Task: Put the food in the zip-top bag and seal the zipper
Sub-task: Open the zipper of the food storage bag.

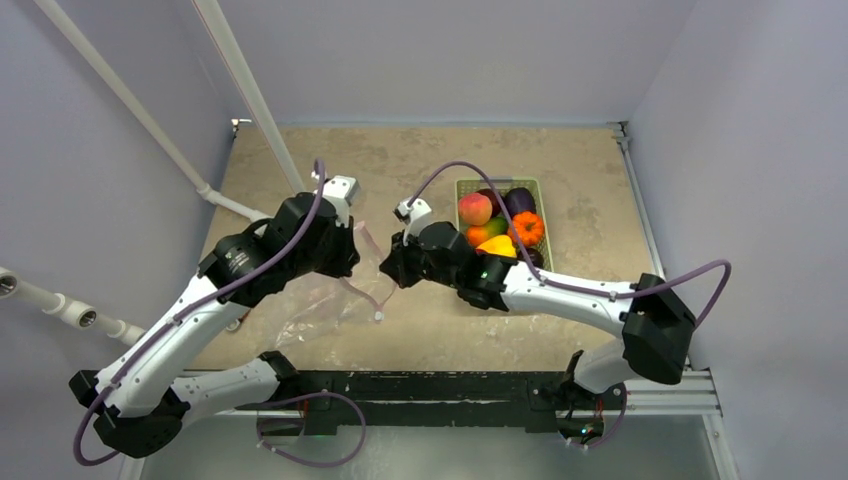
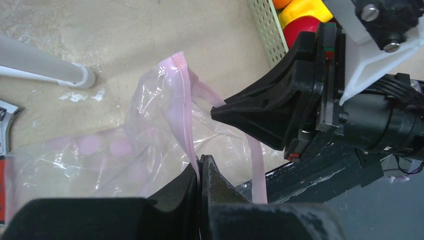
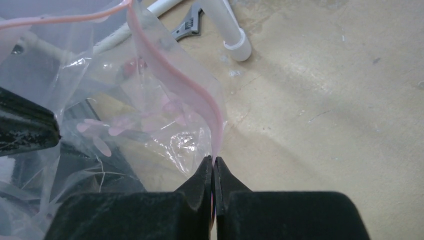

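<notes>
Top external: left pincer (image 2: 201,165) and right pincer (image 3: 214,165) each clamp the zipper (image 2: 186,105) (2 lips of the mouth), food (image 1: 500,225) lying nearer the right arm.

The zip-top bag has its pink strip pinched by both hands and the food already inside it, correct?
No. The left hand and right hand pinch the pink strip, but the food sits in the green basket, not in the zip-top bag; the top external view shows it.

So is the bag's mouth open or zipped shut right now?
Open. The bag has its two pink zipper strips running apart, one pinched in the left hand, the other in the right hand.
</notes>
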Motion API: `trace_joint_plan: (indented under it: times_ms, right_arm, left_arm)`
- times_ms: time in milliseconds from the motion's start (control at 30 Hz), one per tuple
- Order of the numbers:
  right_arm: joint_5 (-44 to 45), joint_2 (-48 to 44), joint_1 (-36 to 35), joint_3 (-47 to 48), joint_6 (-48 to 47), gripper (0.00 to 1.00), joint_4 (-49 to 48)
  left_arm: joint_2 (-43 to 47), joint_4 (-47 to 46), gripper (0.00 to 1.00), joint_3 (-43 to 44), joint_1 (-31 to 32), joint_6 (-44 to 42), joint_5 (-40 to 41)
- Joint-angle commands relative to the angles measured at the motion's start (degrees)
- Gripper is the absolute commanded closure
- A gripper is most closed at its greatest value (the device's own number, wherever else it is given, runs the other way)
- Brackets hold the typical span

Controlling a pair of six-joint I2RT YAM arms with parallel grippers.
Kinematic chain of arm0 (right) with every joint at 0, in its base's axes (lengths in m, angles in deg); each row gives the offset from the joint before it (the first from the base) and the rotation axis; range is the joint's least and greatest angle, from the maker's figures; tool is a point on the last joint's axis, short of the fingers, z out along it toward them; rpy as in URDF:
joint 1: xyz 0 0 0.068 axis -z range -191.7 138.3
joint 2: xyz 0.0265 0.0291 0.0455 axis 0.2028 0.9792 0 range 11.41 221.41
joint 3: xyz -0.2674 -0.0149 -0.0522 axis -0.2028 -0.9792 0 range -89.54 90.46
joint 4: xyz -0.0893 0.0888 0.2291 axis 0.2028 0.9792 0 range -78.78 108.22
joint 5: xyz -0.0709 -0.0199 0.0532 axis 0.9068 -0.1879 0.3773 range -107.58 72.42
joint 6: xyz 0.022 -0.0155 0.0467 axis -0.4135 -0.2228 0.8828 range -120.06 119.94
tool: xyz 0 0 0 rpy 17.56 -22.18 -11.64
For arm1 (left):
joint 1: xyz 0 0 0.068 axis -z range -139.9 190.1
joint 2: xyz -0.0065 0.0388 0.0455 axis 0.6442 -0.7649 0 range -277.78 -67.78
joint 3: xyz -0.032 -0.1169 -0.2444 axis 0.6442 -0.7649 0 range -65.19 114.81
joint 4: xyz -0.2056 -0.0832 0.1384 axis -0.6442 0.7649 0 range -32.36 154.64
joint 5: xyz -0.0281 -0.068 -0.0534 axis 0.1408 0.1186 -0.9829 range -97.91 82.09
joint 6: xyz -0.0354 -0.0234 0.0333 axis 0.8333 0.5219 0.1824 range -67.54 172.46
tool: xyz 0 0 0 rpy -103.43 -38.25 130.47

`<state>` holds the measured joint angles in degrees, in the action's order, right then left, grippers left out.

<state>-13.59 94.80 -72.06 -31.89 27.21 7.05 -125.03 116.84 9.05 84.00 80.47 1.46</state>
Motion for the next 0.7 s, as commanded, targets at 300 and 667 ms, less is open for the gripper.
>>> trace_joint_plan:
  times_ms: [300,667]
  right_arm:
    - [4.79,2.84,6.86,0.76,-2.02,1.00,-1.34]
    - [3.34,3.27,10.56,2.55,-3.14,0.91,-1.19]
  left_arm:
    - [-3.17,-16.58,1.00,-10.94,0.07,2.84,-1.95]
    - [-7.56,-25.76,1.00,-14.49,0.07,2.32,4.27]
